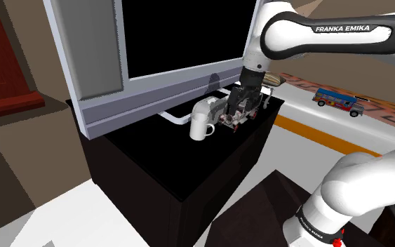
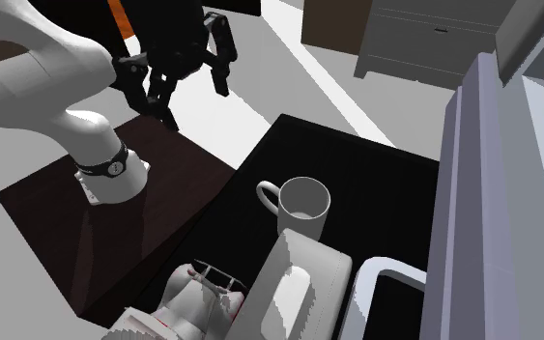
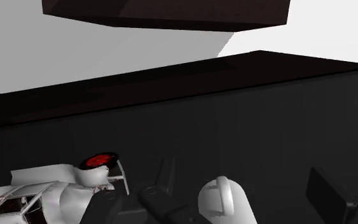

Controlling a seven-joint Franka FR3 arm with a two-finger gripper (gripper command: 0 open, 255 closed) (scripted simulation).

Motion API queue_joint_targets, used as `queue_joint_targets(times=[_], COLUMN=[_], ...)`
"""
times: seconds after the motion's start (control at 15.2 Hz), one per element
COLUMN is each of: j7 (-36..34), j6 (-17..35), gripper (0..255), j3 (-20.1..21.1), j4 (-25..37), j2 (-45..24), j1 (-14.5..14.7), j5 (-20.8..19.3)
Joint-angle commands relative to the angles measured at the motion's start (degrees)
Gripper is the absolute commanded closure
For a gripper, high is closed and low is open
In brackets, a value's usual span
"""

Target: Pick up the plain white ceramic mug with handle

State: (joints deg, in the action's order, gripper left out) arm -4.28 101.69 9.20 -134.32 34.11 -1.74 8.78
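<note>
Near the counter's [image 2: 357, 164] edge our mug [image 2: 303, 208] stands by a toy car [image 3: 50, 191] — our gripper [image 2: 198, 108], fingers wide apart and empty, could clip the car descending.

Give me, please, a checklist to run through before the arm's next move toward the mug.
1. Fingers open: ok, they stand apart.
2. Mug upright on the black table: ok.
3. Mug's handle unobstructed: ok.
4. Mug gripped: not ok, the fingers are clear of it.
5. Fingers centred over the mug: not ok, they are off to one side.
6. Room beside the mug: not ok, a white toy sits close by.
</note>
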Motion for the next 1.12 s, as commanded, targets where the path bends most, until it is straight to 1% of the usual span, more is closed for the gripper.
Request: queue_joint_targets(times=[0.0,0.2,0.4,0.59,0.86,0.92,1.06], j7=[-3.18,-8.03,-13.23,-18.83,-26.72,-27.59,-27.85], j6=[3.37,7.61,11.20,14.01,16.27,16.40,17.88], gripper=[0,0,0,0,0,0,0], j3=[2.14,5.13,7.89,10.27,12.39,12.46,12.42], j4=[1.36,4.02,7.47,11.71,18.62,19.48,18.41], j2=[-3.91,-9.87,-16.24,-22.95,-32.37,-33.44,-33.89], j1=[-0.43,-1.21,-2.11,-2.90,-3.18,-3.06,-2.98], j5=[-0.23,-1.40,-3.58,-6.83,-12.62,-13.33,-13.59])
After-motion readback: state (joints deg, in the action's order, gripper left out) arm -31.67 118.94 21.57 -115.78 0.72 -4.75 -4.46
